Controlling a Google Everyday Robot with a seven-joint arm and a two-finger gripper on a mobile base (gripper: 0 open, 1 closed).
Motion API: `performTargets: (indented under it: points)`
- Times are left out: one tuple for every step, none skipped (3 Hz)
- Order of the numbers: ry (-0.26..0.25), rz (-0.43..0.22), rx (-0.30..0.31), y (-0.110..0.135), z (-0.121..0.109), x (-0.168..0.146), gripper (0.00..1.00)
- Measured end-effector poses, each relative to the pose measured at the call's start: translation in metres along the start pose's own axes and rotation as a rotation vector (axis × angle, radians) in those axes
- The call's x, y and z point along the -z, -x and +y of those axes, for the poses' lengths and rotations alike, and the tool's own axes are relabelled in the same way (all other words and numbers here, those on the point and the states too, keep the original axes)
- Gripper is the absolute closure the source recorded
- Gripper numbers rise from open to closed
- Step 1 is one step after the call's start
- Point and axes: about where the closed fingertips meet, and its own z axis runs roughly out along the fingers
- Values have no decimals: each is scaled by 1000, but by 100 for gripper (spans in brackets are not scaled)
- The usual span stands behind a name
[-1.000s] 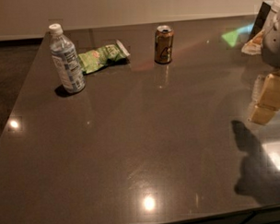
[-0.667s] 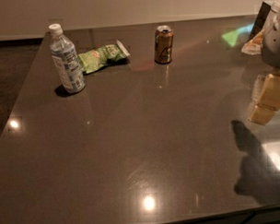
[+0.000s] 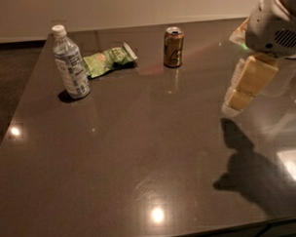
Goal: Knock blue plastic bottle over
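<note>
Though the gripper (image 3: 238, 98) has moved a little left above the right side of the table (image 3: 139, 155), and it is spread open, the blue plastic bottle (image 3: 70, 64) stands untouched, far off at the back left.

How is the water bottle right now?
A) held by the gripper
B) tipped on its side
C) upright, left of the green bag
C: the bottle stands upright, cap up, left of the green bag, while the gripper hangs over the right side of the table, far from it.
</note>
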Motion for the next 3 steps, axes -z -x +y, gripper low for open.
performTargets:
  points:
    - [-27, -77, -18, 44, -6, -9, 0]
    - [-71, -146, -33, 88, -9, -23, 0]
    - [-96, -196, -50, 129, -12, -40, 0]
